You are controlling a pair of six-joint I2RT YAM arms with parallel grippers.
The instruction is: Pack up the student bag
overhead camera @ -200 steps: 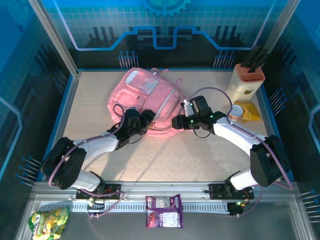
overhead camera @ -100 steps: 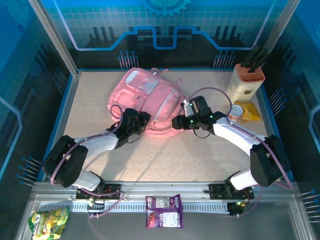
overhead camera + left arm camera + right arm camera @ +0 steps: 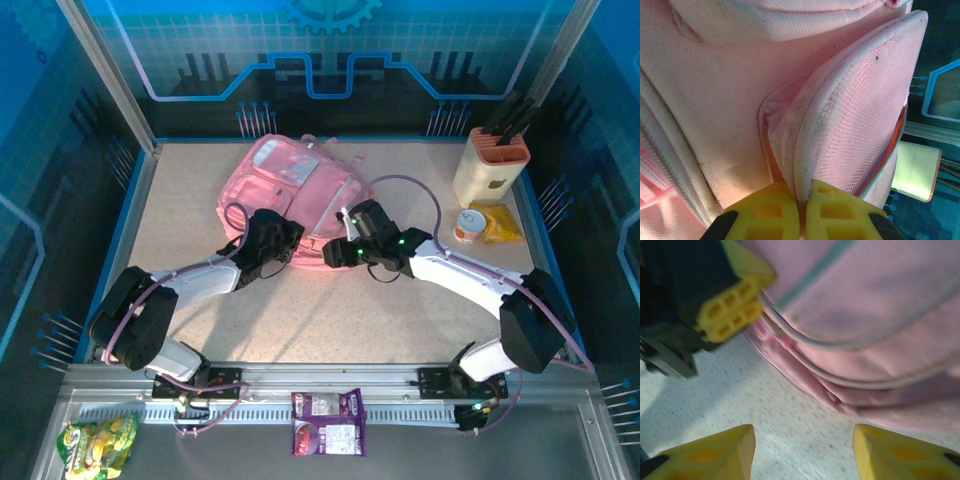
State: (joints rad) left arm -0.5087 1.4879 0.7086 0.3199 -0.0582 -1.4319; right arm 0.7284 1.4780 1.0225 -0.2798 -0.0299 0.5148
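- The student bag lies flat on the far left-centre part of the speckled desk, pink, with zip pockets and pale strips.
- The left gripper sits at the bag's near edge. In the left wrist view its jaws are pressed together on a raised fold of the bag's pink mesh-textured fabric, with the seam pinched between the yellow pads.
- The right gripper is just beside the same near edge, to the right of the left one. In its wrist view the jaws stand partly apart over bare desk with nothing between them, and the bag's edge is just beyond them.
- A pale knife block with dark handles stands at the far right corner. It bears a small brownish apple-shaped mark, and I can read no lettering on it.
- Near the block lie a yellow packet and a small round tub. Their print is too small to read.
- On the front rail lie a purple snack packet and a green one. Their labels are illegible.
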